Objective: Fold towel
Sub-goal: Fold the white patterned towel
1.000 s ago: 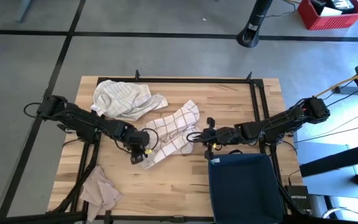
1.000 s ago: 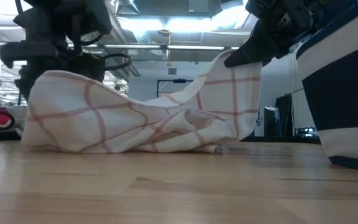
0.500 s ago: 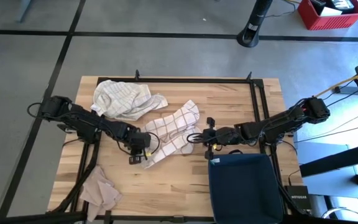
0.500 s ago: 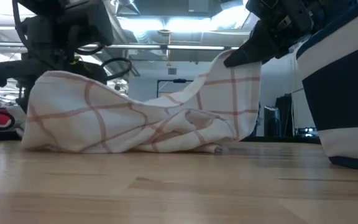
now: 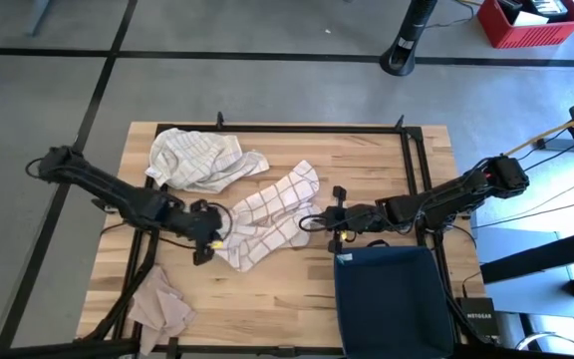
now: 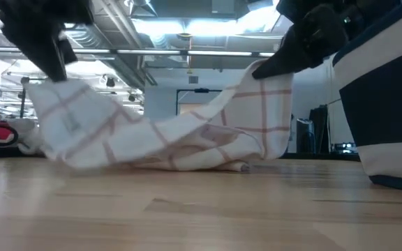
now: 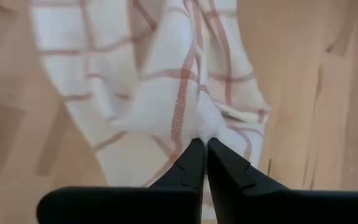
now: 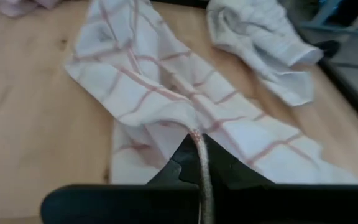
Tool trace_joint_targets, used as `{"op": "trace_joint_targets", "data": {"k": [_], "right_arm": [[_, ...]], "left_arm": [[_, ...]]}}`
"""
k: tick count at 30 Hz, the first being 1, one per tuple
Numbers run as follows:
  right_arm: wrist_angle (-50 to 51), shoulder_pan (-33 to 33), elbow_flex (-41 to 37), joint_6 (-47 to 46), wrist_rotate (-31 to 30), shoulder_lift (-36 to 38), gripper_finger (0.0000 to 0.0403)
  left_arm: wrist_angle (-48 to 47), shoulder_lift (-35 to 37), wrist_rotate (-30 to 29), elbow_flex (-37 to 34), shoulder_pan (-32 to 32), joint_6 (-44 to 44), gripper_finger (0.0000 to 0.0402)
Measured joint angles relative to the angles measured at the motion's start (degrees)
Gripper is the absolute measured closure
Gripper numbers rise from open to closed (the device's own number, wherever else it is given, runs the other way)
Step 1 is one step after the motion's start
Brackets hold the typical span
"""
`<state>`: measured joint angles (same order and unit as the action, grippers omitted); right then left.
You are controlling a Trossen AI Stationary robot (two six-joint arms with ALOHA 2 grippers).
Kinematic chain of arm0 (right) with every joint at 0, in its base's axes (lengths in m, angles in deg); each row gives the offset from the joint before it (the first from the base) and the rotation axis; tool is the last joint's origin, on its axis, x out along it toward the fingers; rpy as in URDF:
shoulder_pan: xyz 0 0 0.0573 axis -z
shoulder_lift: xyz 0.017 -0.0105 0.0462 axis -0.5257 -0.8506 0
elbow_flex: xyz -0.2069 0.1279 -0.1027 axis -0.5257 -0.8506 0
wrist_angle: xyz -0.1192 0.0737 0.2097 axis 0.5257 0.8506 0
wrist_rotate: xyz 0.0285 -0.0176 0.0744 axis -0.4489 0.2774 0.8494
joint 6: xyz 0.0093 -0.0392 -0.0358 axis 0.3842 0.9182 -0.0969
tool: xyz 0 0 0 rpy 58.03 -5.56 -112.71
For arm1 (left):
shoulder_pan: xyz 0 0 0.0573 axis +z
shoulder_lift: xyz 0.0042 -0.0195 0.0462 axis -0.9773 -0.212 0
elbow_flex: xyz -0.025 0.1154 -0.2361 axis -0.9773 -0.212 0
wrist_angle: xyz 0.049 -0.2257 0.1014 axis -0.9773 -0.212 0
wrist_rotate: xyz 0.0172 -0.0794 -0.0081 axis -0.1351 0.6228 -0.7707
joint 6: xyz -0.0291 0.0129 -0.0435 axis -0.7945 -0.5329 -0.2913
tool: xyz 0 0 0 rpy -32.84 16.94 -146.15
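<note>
Left hand (image 5: 210, 242): closed on a bunched corner of the white cotton towel with thin red checks (image 5: 265, 215); in its wrist view the two dark fingers (image 7: 191, 167) meet tip to tip on a pinch of the cloth.
Right hand (image 5: 312, 220): closed on the towel's opposite edge, near the middle of the desk; in its wrist view a thin fold of cloth runs between the fingers (image 8: 188, 158).
Towel position: stretched between the two hands over the middle of the light wooden desk (image 5: 387, 160); in the low view it (image 6: 180, 132) hangs from both held ends and its sagging middle rests on the desk.
Change from half a second ago: left hand has moved upward, lifting its corner along; the towel's left end, earlier a rounded heap, is now pulled into a flatter, tauter sheet.
Right hand change: none visible, it keeps the same place.
Other cloths: a crumpled white towel with fine dark checks (image 5: 197, 158) lies toward the far left of the desk; a beige cloth (image 5: 159, 302) lies at the near left corner.
Dark blue fabric bin (image 5: 392, 299): at the near right edge of the desk.
</note>
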<state>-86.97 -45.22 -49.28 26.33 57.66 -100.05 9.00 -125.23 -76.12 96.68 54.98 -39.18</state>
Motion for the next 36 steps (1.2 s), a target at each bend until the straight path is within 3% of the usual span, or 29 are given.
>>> {"op": "trace_joint_targets", "data": {"k": [3, 8, 16, 19, 25, 32, 36], "right_arm": [[0.00, 0.00, 0.00, 1.33, -1.95, 0.00, 0.0402], [0.05, 0.00, 0.00, 1.91, -1.14, 0.00, 0.0402], [1.97, 0.02, 0.02, 0.33, -0.12, 0.04, 0.0402], [1.94, 0.00, 0.02, 0.36, -0.11, 0.04, 0.0402], [1.94, 0.01, 0.02, 0.56, -0.69, 0.04, 0.0402], [1.22, 0.02, 0.02, 0.56, -0.72, -0.89, 0.0402], [-0.28, 0.02, 0.04, 0.62, -0.63, -3.08, 0.0402]], "left_arm": [[-1.27, 3.47, -3.67, -0.56, -3.40, -2.89, 0.0399], [-1.19, 4.16, -4.05, -5.28, -8.21, -9.00, 0.0394], [1.33, 2.33, 2.89, -15.53, -14.12, -23.85, 0.0395], [4.40, 2.33, 5.12, -17.40, -14.39, -24.99, 0.0386], [6.83, 2.36, 5.94, -17.55, -13.22, -24.55, 0.0322], [8.33, 2.86, 13.68, -10.76, -9.34, -22.79, 0.0261], [8.86, 2.86, 7.17, -6.39, -7.86, -16.05, 0.0259]]}}
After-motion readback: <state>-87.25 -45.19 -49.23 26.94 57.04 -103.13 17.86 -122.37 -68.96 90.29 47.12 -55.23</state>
